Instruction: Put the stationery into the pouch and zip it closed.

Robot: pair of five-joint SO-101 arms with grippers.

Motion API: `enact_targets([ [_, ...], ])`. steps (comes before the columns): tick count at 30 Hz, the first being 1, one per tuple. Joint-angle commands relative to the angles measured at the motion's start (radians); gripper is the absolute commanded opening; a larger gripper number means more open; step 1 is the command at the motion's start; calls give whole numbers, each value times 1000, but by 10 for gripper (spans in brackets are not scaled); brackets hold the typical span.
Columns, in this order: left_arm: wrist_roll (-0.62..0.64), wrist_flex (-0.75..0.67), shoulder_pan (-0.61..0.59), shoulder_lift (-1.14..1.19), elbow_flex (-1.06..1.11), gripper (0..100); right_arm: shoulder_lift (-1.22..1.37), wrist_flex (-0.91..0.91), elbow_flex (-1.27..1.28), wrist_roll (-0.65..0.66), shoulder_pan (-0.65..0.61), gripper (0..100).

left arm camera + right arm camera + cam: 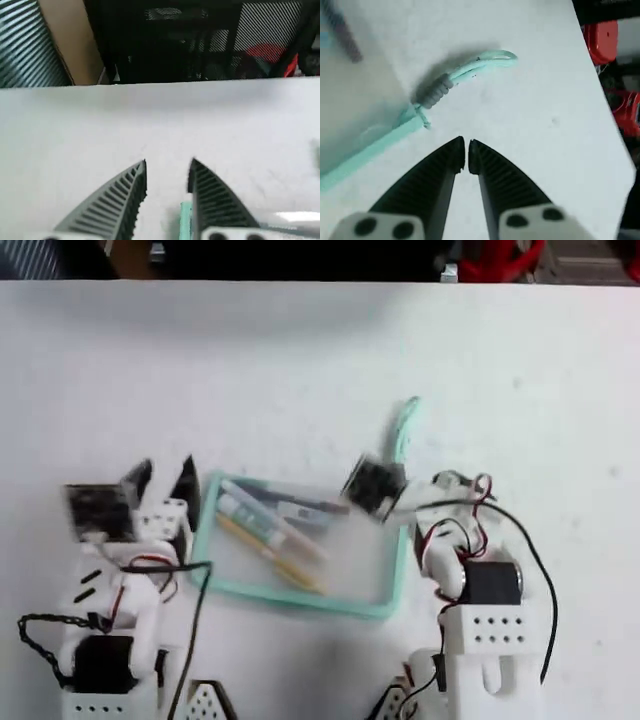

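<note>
A clear pouch with a teal border [300, 598] lies flat at the table's middle, with several pens and pencils [268, 522] inside. Its teal loop strap [405, 425] sticks out from the far right corner. In the right wrist view the strap [485, 59] and a grey zipper pull [434, 92] lie just beyond my right gripper [466, 148], which is shut on nothing. From above, the right gripper [378, 483] hovers at that corner. My left gripper [163, 477] stands open beside the pouch's left edge. Its fingers [167, 167] are apart, with the teal edge [185, 222] between them near the base.
The white table [300, 350] stretches bare behind the pouch to its far edge. Both arm bases [485, 640] stand at the near edge, with cables [45, 635] looping around them. Dark furniture and red items sit beyond the table.
</note>
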Motion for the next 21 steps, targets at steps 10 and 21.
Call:
enact_targets([
  [10, -390, 416, -59, -4, -460, 39, -18, 320, -485, -899, -99, 22],
  [21, -245, 690, -107, -13, -956, 42, -292, 684, -936, -1054, -229, 91],
])
